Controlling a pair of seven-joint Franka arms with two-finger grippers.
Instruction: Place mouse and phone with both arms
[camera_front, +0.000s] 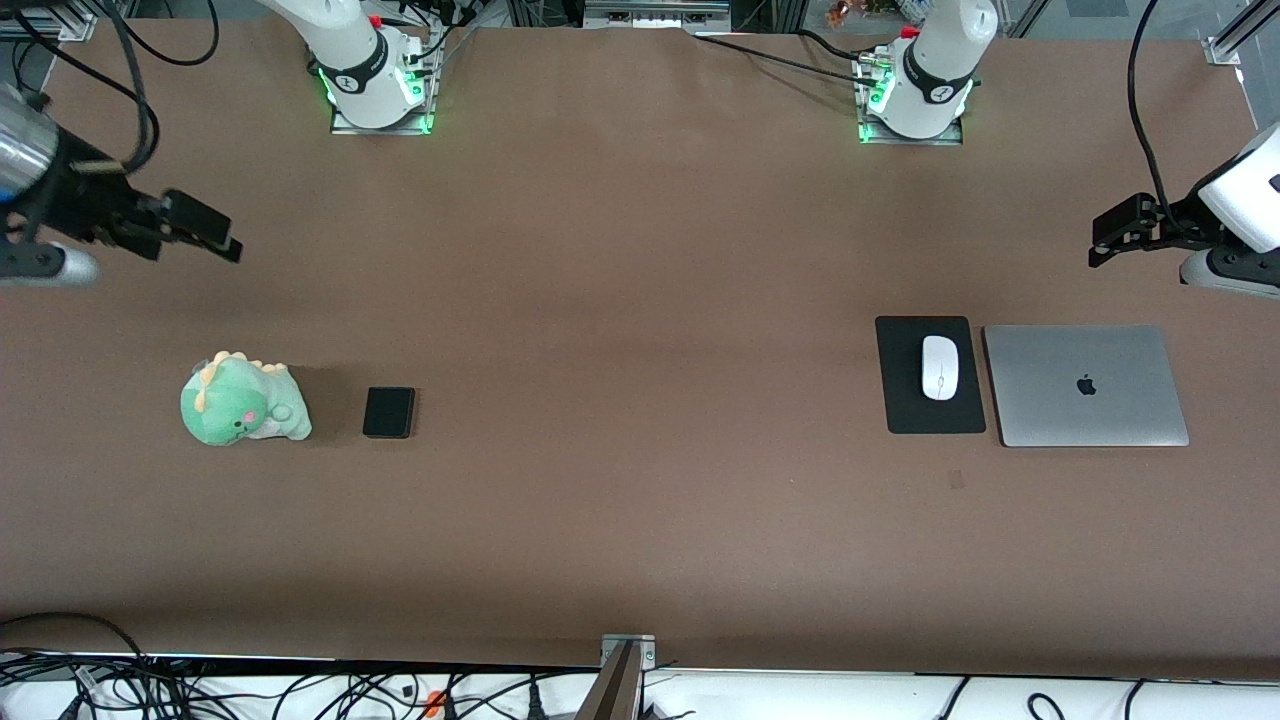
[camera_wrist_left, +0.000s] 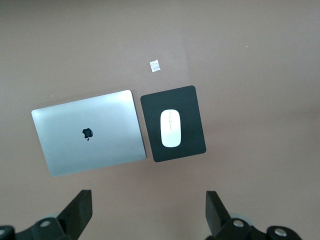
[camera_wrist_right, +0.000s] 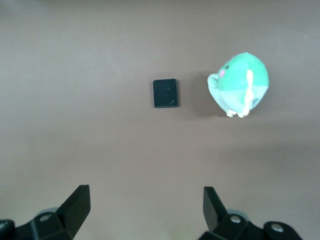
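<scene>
Both grippers spread wide and empty: left gripper up above the mouse, right gripper up above the phone.

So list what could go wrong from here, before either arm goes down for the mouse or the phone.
1. The mouse is glossy and rounded; the open left gripper could let it slip, or drag the mouse pad under it.
2. The laptop lies right beside the pad, so a wide approach may knock it.
3. The phone lies flat and thin; the open right gripper may scrape the table or bump the plush dinosaur beside it.
</scene>
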